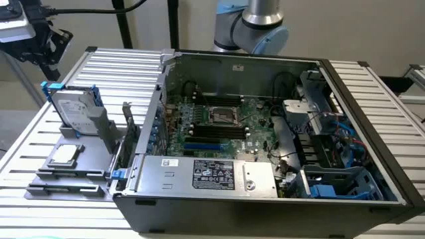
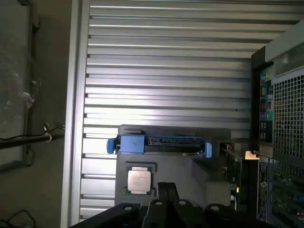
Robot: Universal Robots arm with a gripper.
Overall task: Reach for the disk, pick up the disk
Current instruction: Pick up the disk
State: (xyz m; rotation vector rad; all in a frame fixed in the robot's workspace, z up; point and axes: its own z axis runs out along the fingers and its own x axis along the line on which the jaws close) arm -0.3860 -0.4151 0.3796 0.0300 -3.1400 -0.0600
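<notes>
Claw (image 1: 47, 52), grip unclear, well apart from the upright blue-framed disk (image 1: 73, 107)

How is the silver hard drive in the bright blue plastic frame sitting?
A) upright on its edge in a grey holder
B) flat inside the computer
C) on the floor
A: the blue-framed silver hard drive stands on its edge in the grey plastic holder, beside the open black computer case.

A robotics lab or test workshop is indicated. A ribbed aluminium-slat worktop (image 1: 371, 94) is seen, with an opened black desktop computer case (image 1: 265, 219) at its centre. A grey plastic parts fixture (image 1: 79, 173) is placed at nine o'clock and a silver-and-blue jointed robot arm (image 1: 256, 25) at twelve o'clock.
</notes>
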